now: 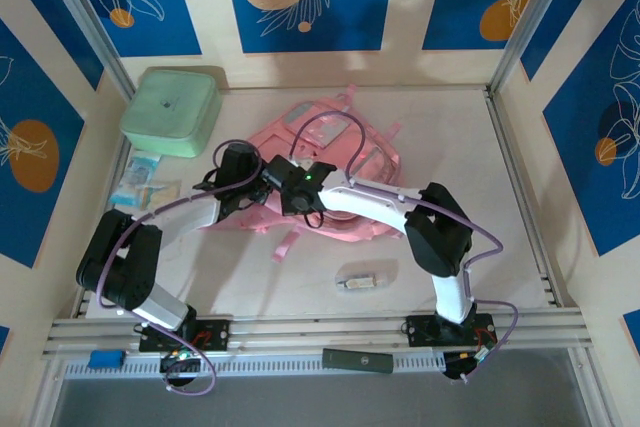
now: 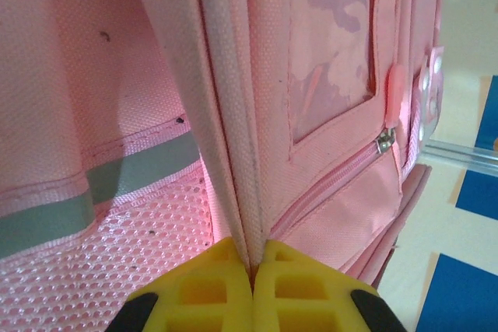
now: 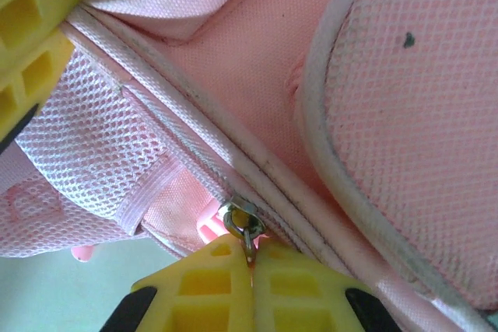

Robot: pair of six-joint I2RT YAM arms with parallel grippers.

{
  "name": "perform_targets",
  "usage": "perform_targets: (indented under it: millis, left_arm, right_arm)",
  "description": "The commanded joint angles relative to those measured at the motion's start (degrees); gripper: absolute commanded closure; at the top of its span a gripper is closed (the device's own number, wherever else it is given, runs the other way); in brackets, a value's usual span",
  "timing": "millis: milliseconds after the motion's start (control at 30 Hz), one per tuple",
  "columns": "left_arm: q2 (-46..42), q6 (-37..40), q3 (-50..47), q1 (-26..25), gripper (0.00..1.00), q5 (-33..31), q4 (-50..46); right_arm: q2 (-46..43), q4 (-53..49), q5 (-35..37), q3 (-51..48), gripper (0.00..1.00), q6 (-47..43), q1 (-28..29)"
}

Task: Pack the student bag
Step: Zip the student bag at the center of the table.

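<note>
The pink student bag (image 1: 345,142) lies flat at the table's middle, with both arms reaching onto its near left edge. My left gripper (image 2: 253,270) is shut on the bag's pale piped seam (image 2: 226,130), beside a mesh panel and a clear-panelled pocket (image 2: 331,44). My right gripper (image 3: 251,263) is shut on the metal zipper pull (image 3: 243,223) of the bag's zip, which runs diagonally along the piping. The left gripper's yellow fingers (image 3: 31,29) show at the upper left of the right wrist view, close by. In the top view the two grippers meet near the bag's left edge (image 1: 262,182).
A mint-green square box (image 1: 172,110) stands at the back left. Small pale packets (image 1: 140,187) lie on the left. A small flat item (image 1: 357,280) rests in front of the bag. A dark bar (image 1: 358,359) lies on the front rail.
</note>
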Motion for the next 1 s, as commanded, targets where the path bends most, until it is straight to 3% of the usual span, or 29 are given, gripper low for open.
perform_targets:
  millis: [0,267,633,967]
  left_arm:
    - [-2.1,-0.4,-0.8,0.3,1.00,-1.0,1.3]
    - [-1.9,-0.6,-0.8,0.1,1.00,-0.8,1.1]
    - [-1.6,-1.2,-1.3,-0.1,1.00,-0.7,2.3]
    - [-2.4,-0.6,-1.6,0.2,1.00,-1.6,2.0]
  right_arm:
    - [-0.8,-10.1,-1.4,0.6,1.00,0.1,-0.2]
    - [4.6,-5.5,-9.3,2.1,0.95,-0.4,-2.2]
    - [9.8,-6.1,-6.8,7.6,0.81,-0.2,-2.8]
    - [5.1,-5.4,-3.1,6.4,0.99,-2.6,-1.8]
